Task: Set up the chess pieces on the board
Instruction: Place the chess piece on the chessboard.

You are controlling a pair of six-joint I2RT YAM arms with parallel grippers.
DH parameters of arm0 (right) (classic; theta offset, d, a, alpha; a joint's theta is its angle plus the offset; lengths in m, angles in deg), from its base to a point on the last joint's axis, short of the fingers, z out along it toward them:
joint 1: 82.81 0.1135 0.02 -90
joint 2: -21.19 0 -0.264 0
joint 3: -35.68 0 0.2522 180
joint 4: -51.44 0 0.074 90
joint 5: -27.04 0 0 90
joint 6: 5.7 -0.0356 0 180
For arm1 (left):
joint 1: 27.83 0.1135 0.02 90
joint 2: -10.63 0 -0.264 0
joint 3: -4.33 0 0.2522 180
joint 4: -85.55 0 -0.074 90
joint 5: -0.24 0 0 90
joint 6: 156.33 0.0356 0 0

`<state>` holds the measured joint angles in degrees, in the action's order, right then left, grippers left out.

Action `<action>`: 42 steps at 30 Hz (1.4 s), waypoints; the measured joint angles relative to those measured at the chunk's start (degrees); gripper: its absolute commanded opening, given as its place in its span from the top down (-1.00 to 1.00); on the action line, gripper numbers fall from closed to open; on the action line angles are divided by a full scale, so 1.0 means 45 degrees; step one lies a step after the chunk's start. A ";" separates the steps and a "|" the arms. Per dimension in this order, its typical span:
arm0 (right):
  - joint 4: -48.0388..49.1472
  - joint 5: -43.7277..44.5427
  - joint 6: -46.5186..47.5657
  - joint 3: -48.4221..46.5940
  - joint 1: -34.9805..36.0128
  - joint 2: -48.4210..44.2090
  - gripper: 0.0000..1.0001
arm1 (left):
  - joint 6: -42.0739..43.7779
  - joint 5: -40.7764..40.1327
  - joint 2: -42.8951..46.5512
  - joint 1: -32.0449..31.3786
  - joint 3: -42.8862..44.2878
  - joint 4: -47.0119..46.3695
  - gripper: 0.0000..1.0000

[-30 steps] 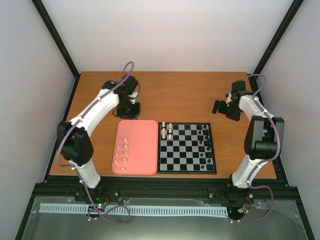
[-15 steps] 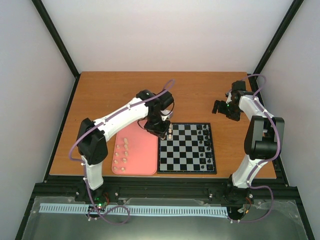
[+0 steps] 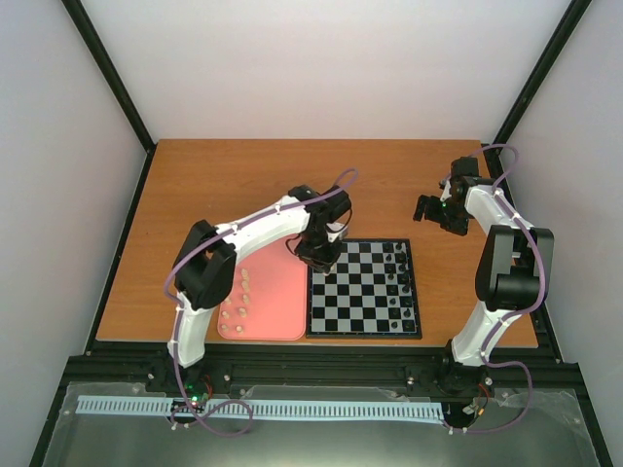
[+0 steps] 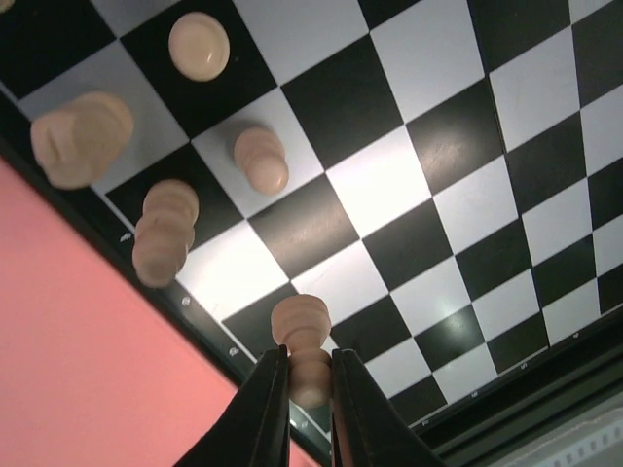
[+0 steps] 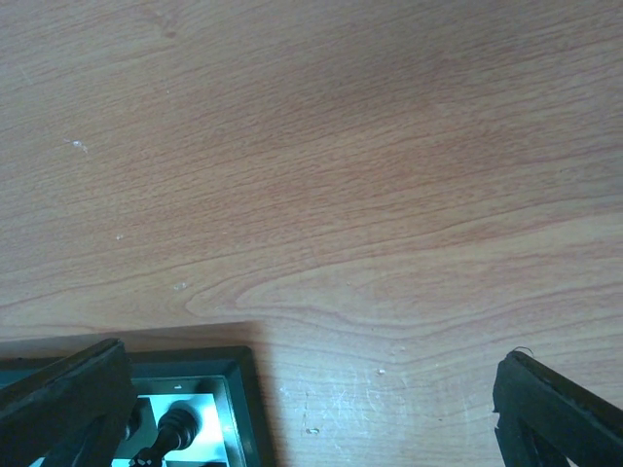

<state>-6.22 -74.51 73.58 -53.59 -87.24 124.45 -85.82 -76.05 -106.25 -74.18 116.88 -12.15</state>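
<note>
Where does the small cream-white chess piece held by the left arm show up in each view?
Top external: just visible at the left gripper's fingertips, over the far left corner of the black-and-pale-grey chequered chessboard.
Left wrist: the cream-white chess piece is at bottom centre, pinched between the jaws.
Right wrist: not in it.
Shared landmark: the chessboard's thin black border, seen in all three views; in the right wrist view it sits at bottom left.

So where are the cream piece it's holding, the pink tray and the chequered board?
Small cream-white chess piece (image 4: 301, 326): left wrist view, on its rounded head.
Salmon-pink rectangular tray (image 3: 277, 302): top view, on its bare floor.
Black-and-grey chequered chessboard (image 3: 362, 297): top view, on a middle square.
</note>
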 measured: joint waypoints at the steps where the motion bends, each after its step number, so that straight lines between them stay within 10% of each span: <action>1: 0.0000 0.0010 0.0000 0.0000 -0.0005 0.0000 -1.00 | 0.0029 0.0000 -0.0068 -0.0005 0.0000 -0.0126 0.98; 31: 0.0000 0.0083 0.0000 0.0000 -0.0005 0.0000 -1.00 | 0.0631 0.0253 -0.1447 -0.0189 0.0219 -0.0680 0.97; 42: 0.0005 0.0078 0.0000 0.0000 0.0000 0.0000 -1.00 | 0.0729 0.0277 -0.1472 -0.0214 0.0243 -0.0656 0.44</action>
<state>-6.20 -74.16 73.58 -53.59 -87.24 124.45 -82.54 -74.80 -112.88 -75.14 117.97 -15.10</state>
